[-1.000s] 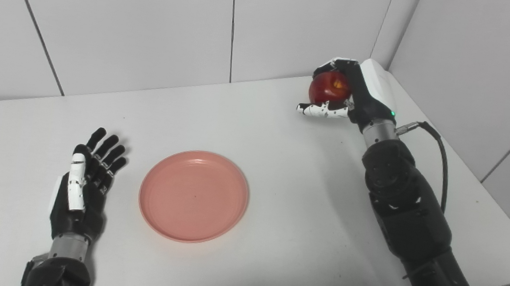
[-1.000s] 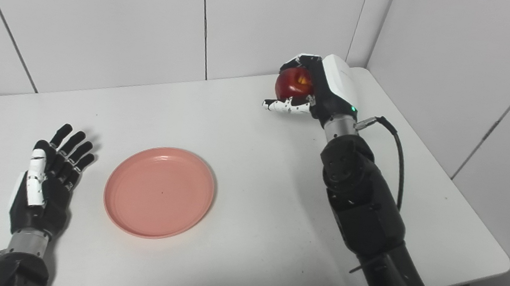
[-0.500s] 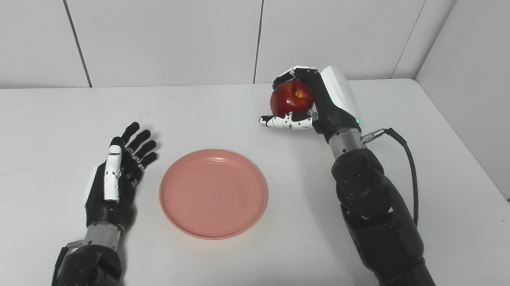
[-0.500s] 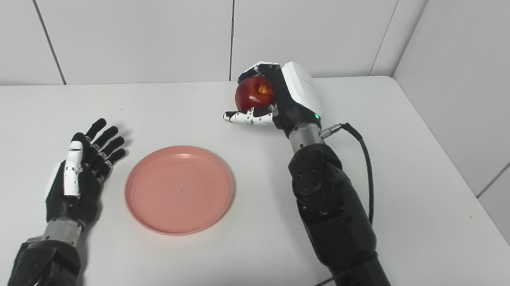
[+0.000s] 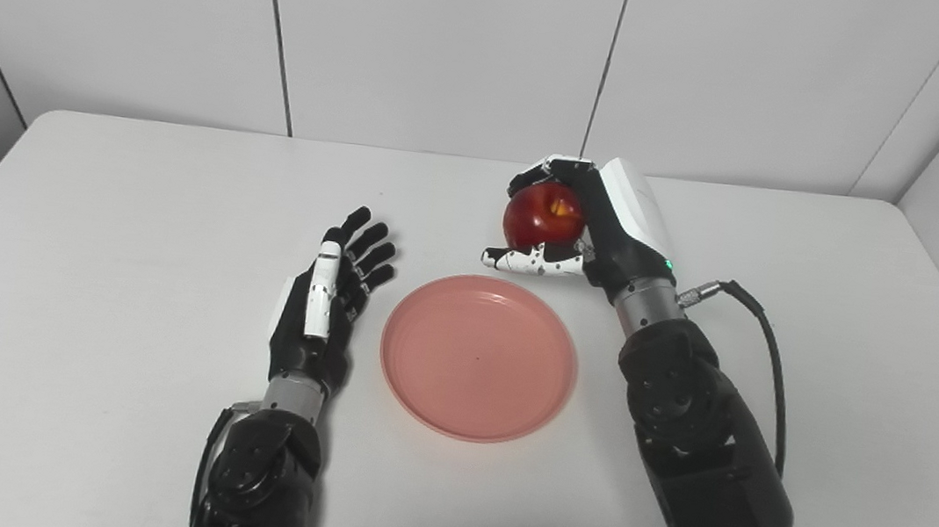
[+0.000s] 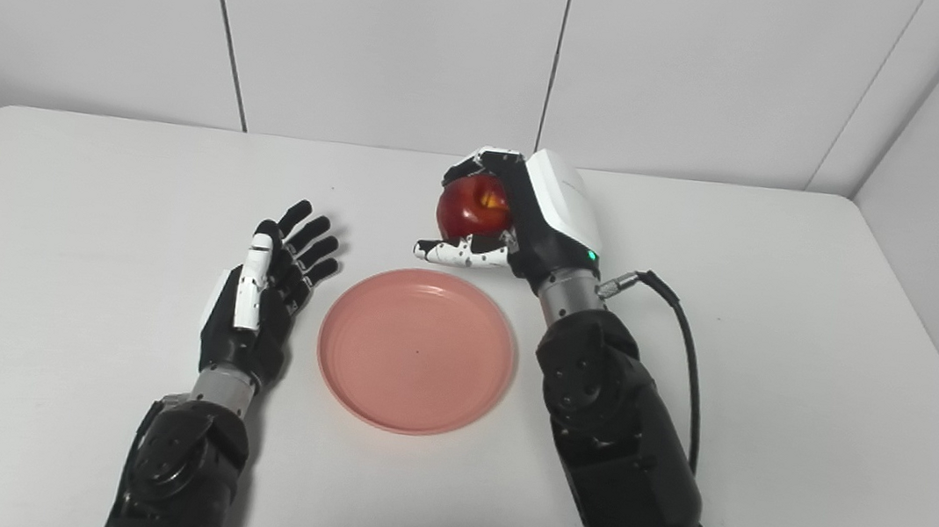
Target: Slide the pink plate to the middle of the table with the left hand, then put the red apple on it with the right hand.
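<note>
The plate [image 5: 479,356] is lying flat on the bench [image 5: 821,357], roughly at the bench's middle, so the sliding step is judged complete. The left robot hand [image 5: 321,313] is resting just beside the plate's left edge, apart from it, fingers spread and gripping nothing.

The step in hand is the carrying of the apple. The right robot hand [image 5: 573,227] is holding the apple [image 5: 544,215] just beyond the plate's far right rim, fingers wrapping over its top and thumb lying beneath it. The apple is sitting clear of the bench and is not yet over the plate. A cable [image 5: 767,333] is trailing from the right wrist, to the right of the plate.

Judgement on the next move: the right robot hand is needing to travel a short way toward the plate's centre, descend until the apple is meeting the plate's floor, and only then spread its fingers. The apple is round and is likely to roll if released from height or onto the sloping rim. The left robot hand is lying near the plate but outside that path.
</note>
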`<state>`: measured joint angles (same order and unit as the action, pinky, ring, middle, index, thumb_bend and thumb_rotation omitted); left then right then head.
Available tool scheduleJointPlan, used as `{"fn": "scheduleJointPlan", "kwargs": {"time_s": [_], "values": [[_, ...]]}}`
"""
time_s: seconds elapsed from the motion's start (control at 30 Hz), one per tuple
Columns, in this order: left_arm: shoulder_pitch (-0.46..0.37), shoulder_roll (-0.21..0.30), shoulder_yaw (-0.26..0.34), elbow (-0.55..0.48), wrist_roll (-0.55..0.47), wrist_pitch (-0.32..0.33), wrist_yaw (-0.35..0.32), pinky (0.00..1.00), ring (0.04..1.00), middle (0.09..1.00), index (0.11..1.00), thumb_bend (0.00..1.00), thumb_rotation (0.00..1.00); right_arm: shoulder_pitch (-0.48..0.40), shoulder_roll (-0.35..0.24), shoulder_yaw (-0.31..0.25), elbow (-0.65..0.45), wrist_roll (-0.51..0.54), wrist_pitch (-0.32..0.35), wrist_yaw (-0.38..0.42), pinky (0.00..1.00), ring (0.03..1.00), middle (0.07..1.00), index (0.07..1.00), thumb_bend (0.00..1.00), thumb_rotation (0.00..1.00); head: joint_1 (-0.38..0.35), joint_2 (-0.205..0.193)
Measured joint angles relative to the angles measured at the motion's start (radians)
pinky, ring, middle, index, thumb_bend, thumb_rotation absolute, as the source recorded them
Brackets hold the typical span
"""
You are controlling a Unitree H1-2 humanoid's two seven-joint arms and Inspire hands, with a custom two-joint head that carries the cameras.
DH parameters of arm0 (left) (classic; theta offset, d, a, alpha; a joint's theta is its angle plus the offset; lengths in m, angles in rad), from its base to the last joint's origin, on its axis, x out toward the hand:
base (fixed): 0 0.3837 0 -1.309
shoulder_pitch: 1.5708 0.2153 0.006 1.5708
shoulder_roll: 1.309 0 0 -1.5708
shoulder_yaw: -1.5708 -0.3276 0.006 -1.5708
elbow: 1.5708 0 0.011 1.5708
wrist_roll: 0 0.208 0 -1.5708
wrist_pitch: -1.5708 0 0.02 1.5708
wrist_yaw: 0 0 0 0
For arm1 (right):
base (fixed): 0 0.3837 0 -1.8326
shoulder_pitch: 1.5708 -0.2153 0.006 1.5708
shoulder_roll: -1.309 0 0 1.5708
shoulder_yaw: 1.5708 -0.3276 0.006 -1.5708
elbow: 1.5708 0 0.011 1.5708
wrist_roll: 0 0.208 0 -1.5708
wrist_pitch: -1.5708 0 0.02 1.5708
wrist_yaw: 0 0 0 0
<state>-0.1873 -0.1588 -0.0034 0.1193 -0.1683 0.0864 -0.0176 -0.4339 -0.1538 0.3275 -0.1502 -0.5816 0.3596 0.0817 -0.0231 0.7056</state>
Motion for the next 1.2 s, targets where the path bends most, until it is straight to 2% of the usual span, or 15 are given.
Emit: {"fn": "scheduleJointPlan", "kwargs": {"time_s": [0.17, 0.6, 0.73, 0.87, 1.0, 1.2], "values": [[0.000, -0.006, -0.001, -0.001, 0.004, 0.000, 0.008, 0.84, 0.855, 0.871, 0.867, 0.40, 1.00, 0.012, 0.016, 0.038, 0.005, -0.001, -0.011, 0.025, 0.30, 0.381, 0.441, 0.521, 0.53, 0.00, 0.025, 0.008], [0.000, -0.019, 0.004, -0.005, 0.008, 0.001, 0.032, 0.81, 0.837, 0.850, 0.843, 0.38, 1.00, 0.057, 0.043, 0.100, 0.023, -0.020, -0.016, 0.038, 0.28, 0.364, 0.431, 0.521, 0.52, 0.00, 0.029, 0.026], [0.000, -0.020, 0.007, -0.010, 0.008, 0.007, 0.039, 0.81, 0.837, 0.847, 0.842, 0.38, 1.00, 0.074, 0.049, 0.106, 0.023, -0.022, -0.017, 0.038, 0.27, 0.345, 0.421, 0.524, 0.52, 0.00, 0.026, 0.031], [0.000, -0.020, 0.007, -0.016, 0.008, 0.017, 0.042, 0.81, 0.839, 0.846, 0.843, 0.38, 1.00, 0.082, 0.049, 0.106, 0.028, -0.021, -0.026, 0.038, 0.30, 0.388, 0.441, 0.516, 0.53, 0.00, 0.022, 0.034], [0.000, -0.020, 0.007, -0.017, 0.008, 0.017, 0.046, 0.81, 0.836, 0.846, 0.844, 0.38, 1.00, 0.106, 0.048, 0.108, 0.029, -0.023, -0.037, 0.038, 0.23, 0.314, 0.414, 0.527, 0.52, 0.00, 0.020, 0.038], [0.000, -0.019, 0.006, -0.019, 0.015, 0.019, 0.050, 0.81, 0.826, 0.842, 0.840, 0.38, 1.00, 0.135, 0.044, 0.110, 0.029, -0.027, -0.037, 0.044, 0.25, 0.334, 0.421, 0.528, 0.52, 0.00, 0.015, 0.041]]}}
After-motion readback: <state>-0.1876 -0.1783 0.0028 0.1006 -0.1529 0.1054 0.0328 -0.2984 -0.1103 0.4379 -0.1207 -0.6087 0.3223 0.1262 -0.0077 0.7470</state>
